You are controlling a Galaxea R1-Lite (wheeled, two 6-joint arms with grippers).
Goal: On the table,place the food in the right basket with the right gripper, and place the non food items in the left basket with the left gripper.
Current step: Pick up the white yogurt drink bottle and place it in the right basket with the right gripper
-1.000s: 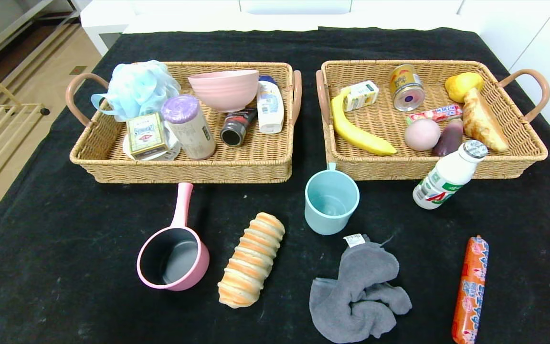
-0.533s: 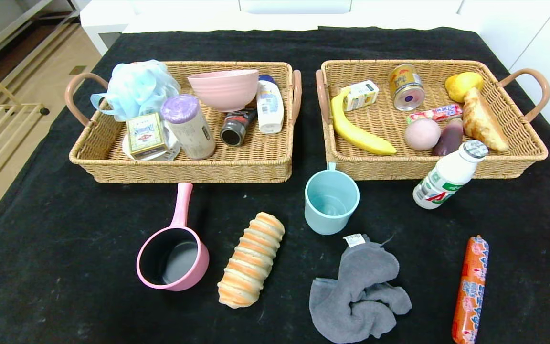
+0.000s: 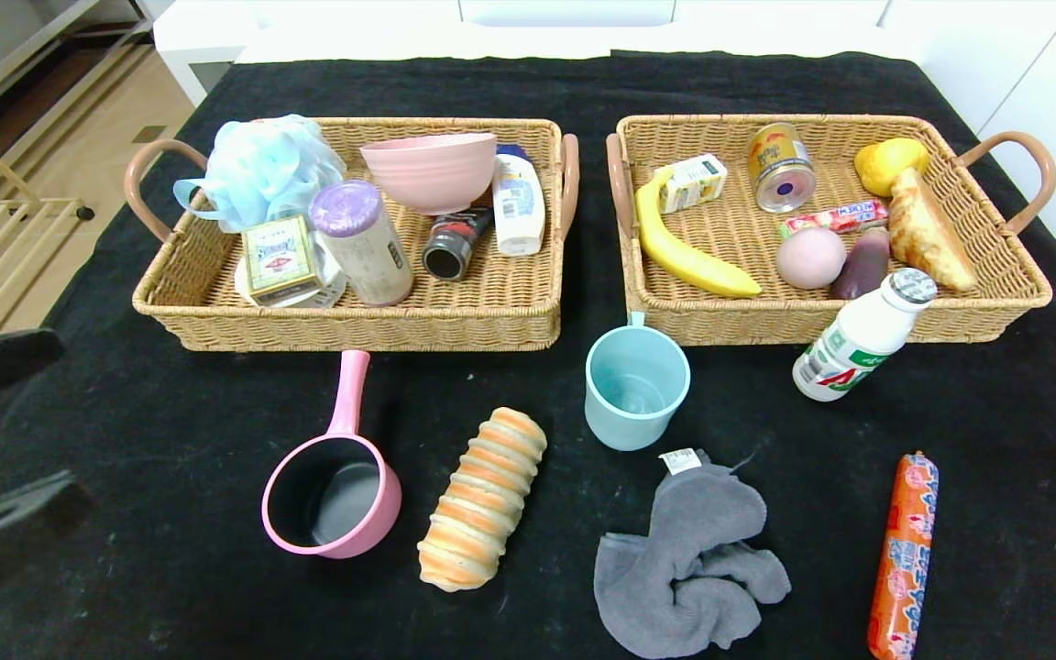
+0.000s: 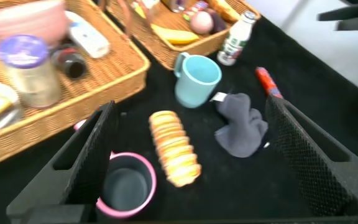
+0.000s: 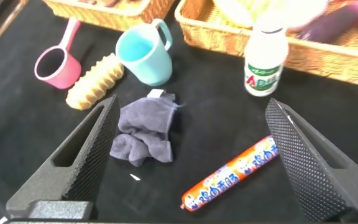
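Two woven wicker baskets: the left basket (image 3: 354, 316) holds seven items, the right basket (image 3: 821, 316) eight. Six things lie loose on the black cloth: one pink saucepan (image 3: 331, 495), one striped bread roll (image 3: 482, 500), one turquoise plastic mug (image 3: 635, 390), one crumpled grey towel (image 3: 688, 564), one white drink bottle (image 3: 858, 339), one orange-wrapped sausage (image 3: 904, 555).
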